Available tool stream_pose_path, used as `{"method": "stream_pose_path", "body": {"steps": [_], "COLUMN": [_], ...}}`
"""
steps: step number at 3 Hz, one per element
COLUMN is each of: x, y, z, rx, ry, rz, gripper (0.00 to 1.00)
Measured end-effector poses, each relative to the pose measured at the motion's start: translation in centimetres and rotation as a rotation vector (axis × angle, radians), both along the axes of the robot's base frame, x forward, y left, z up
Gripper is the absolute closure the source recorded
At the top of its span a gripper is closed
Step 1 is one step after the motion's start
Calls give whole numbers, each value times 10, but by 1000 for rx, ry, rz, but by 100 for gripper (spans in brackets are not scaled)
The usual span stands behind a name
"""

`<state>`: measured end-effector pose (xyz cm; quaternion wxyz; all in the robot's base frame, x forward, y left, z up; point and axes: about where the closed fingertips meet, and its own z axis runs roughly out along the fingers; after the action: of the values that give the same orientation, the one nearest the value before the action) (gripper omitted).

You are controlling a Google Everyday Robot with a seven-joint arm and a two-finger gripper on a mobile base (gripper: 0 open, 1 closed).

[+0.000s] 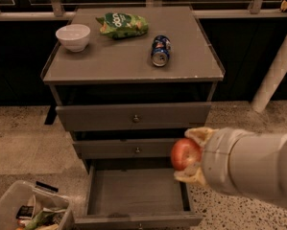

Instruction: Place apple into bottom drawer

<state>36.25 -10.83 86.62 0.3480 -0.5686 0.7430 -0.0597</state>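
Observation:
The reddish-orange apple point(185, 154) is held in my gripper point(193, 155), whose pale fingers point(199, 134) close on it from above and below. The gripper reaches in from the right and hangs in the air over the right side of the bottom drawer point(136, 193). That drawer is pulled out, and its flat grey tray has nothing in it. The apple is level with the middle drawer's front and above the open tray's right rim.
Two shallower drawers point(133, 117) above are closed. On the cabinet top point(128, 59) sit a white bowl point(73, 36), a green chip bag point(122, 25) and a blue soda can point(160, 51) lying on its side. A plastic bin point(28, 212) of items stands at the lower left.

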Motion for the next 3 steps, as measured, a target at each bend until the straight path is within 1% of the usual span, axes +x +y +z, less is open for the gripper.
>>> {"method": "stream_pose_path", "body": {"steps": [1,2,3], "x": [-8,-38,-62], "y": [27,40,40], "z": [-109,-227,-280], "rx": [114,169,181], "ry": [94,240,314], "rz": [60,81,81], "gripper": [100,100,100]}}
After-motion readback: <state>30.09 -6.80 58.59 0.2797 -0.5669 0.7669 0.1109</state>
